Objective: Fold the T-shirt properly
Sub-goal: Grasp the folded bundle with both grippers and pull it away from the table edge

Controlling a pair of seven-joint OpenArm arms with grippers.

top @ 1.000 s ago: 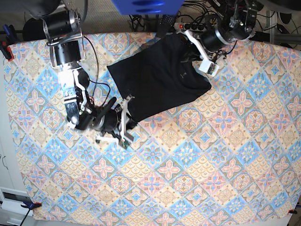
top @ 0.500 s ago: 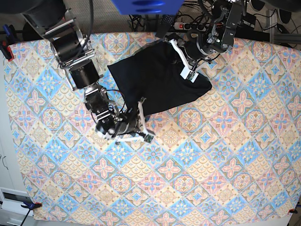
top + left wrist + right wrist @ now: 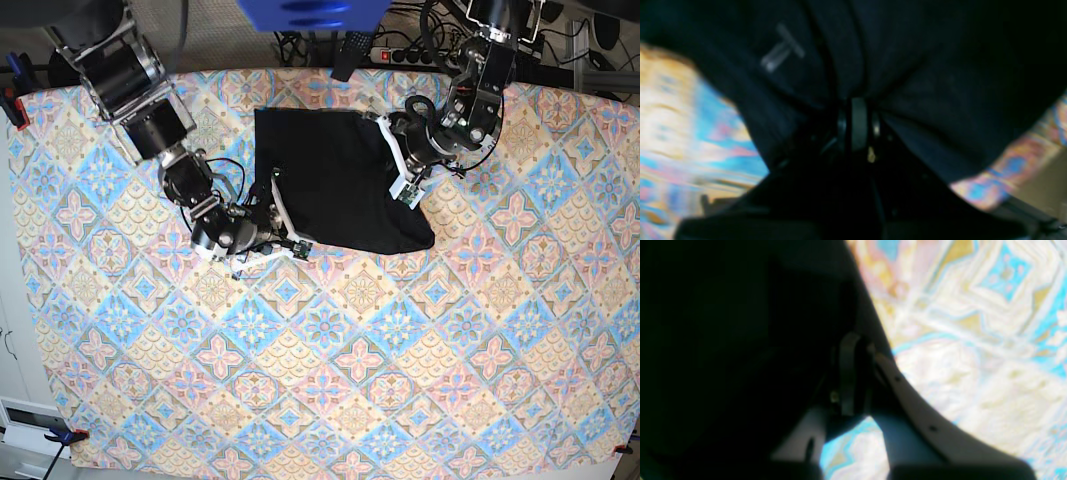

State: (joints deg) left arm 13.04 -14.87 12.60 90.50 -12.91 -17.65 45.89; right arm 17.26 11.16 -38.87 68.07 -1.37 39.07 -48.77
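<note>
With both grippers, left (image 3: pixel 397 165) and right (image 3: pixel 272 205), clenched on opposite edges of the shirt (image 3: pixel 335 180) lying at the table's (image 3: pixel 450 350) far middle, they should travel together, keeping the cloth taut and square.

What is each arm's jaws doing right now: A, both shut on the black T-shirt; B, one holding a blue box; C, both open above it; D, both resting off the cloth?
A: in each wrist view the jaws are pinched together with the black T-shirt bunched at the fingertips.
</note>
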